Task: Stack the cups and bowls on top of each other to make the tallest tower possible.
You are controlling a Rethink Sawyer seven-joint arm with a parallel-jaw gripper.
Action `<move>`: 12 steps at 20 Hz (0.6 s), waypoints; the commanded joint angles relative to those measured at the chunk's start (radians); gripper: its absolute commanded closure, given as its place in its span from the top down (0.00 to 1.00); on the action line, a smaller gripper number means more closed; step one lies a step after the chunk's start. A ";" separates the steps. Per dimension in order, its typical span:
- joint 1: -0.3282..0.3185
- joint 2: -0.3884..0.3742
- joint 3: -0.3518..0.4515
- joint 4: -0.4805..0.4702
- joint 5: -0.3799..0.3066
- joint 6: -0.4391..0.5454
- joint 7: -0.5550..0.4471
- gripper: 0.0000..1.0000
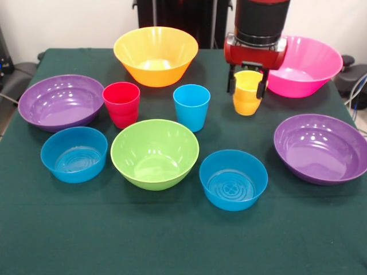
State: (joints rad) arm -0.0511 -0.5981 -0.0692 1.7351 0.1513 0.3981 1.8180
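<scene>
My gripper (247, 86) comes down from the top right, with one finger on each side of the yellow-orange cup (246, 102), open. I cannot tell whether the cup rests on the cloth or hangs just above it. The red cup (121, 104) and blue cup (191, 107) stand upright mid-table. The bowls sit apart: orange-yellow (155, 55) at the back, pink (307, 66) behind the gripper, purple at left (60, 102) and at right (321, 148), lime green (155, 153) in the centre, and small blue at left (74, 154) and at right (233, 179). Nothing is stacked.
The bowls and the red and blue cups stand on a dark green tablecloth (172, 240) with a wide bare strip along the near edge. The robot's black pedestal (183, 14) is at the far side. Grey equipment shows at both far corners.
</scene>
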 commanded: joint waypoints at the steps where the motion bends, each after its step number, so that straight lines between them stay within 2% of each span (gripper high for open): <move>1: -0.006 -0.012 0.031 0.066 0.003 0.086 0.143 1.00; 12: -0.025 -0.020 0.018 0.140 -0.034 0.023 0.115 1.00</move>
State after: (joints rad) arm -0.0606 -0.6230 -0.0865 1.7897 0.1513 0.3981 1.8180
